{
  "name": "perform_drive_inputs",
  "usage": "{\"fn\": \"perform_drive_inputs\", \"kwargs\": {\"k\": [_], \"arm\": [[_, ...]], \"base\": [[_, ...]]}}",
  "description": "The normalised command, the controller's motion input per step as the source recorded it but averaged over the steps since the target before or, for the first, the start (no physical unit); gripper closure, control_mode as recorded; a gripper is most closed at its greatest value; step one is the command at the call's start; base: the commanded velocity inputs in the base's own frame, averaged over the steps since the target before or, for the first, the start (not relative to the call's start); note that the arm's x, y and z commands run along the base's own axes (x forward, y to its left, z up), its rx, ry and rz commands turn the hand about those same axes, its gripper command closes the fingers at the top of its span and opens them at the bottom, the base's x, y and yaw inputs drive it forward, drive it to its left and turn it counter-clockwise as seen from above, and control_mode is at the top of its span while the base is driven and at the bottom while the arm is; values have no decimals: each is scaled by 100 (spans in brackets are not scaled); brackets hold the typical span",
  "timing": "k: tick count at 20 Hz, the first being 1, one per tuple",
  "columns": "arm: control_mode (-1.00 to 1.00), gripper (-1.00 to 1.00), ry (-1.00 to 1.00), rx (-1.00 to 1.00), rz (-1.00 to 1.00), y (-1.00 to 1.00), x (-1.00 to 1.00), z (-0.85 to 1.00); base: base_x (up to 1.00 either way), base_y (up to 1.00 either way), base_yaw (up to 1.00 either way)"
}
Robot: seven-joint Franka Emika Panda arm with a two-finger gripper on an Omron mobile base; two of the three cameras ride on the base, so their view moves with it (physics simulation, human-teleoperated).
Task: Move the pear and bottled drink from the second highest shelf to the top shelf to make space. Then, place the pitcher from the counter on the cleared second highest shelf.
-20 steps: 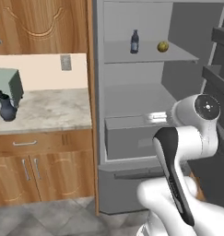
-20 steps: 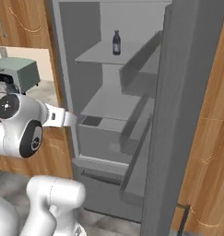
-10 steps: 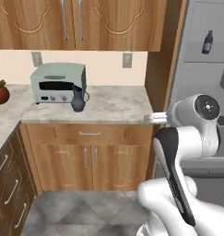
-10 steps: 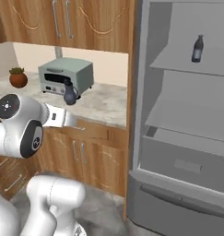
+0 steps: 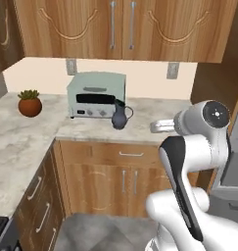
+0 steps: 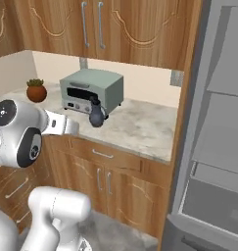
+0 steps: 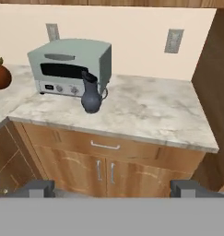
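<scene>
pitcher: the dark slate-gray jug with bulbous belly and looped handle [image 7: 91, 96] stands upright on the beige marbled stone counter [image 7: 150, 113], just in front of the pale green toaster oven [image 7: 72, 66].
gripper: the two-finger gripper [image 7: 112, 188] is spread wide and empty, well short of the jug.
collision risk: a reach running long could strike the oven behind the jug.
tip risk: a finger catching the handle or narrow neck could topple the jug.
bystander: the potted plant in a red-brown pot [image 5: 30, 102] sits well apart.
</scene>
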Motion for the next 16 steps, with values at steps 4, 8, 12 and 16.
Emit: {"fn": "perform_drive_inputs", "kwargs": {"k": [4,8,12,16], "arm": [[100,-100,0,0,0,0,0,0],[100,-100,0,0,0,0,0,0],[100,-100,0,0,0,0,0,0],[100,-100,0,0,0,0,0,0]], "base": [[87,0,3],[74,20,4],[56,57,7],[48,67,8]]}}
